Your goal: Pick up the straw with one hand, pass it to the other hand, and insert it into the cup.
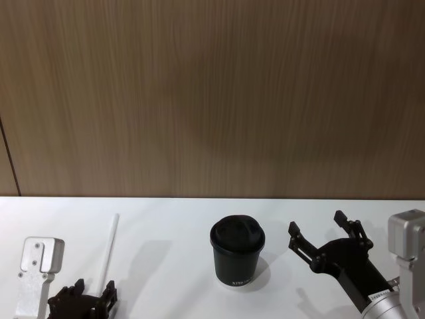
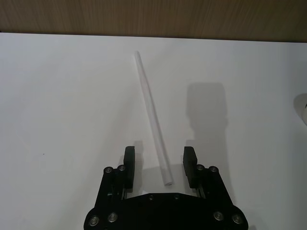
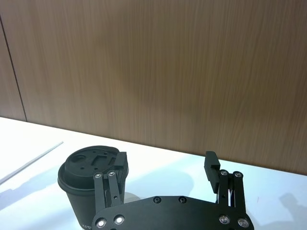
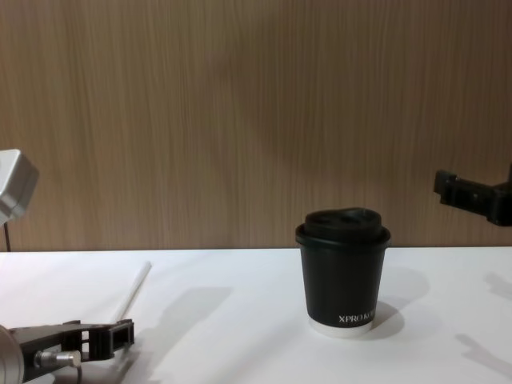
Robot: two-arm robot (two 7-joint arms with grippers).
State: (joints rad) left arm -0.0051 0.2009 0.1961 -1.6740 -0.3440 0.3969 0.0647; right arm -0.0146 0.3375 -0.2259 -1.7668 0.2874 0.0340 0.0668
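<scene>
The white straw (image 1: pixel 110 246) lies flat on the white table (image 1: pixel 166 226), left of the cup (image 1: pixel 237 254), a black paper cup with a domed lid standing upright mid-table. My left gripper (image 2: pixel 159 160) is low over the table, open, its two fingers straddling the near end of the straw (image 2: pixel 149 108) without closing on it. In the head view the left gripper (image 1: pixel 93 290) sits at the bottom left. My right gripper (image 1: pixel 329 234) hovers open and empty to the right of the cup. The right wrist view has the cup (image 3: pixel 82 179) beside one finger of the right gripper (image 3: pixel 165 165).
A wood-panelled wall (image 1: pixel 212 100) runs along the back of the table. In the chest view the cup (image 4: pixel 342 276) stands centre-right, the straw (image 4: pixel 133 291) at left, the left gripper (image 4: pixel 110 336) at the lower left, and the right gripper (image 4: pixel 476 192) raised at the right edge.
</scene>
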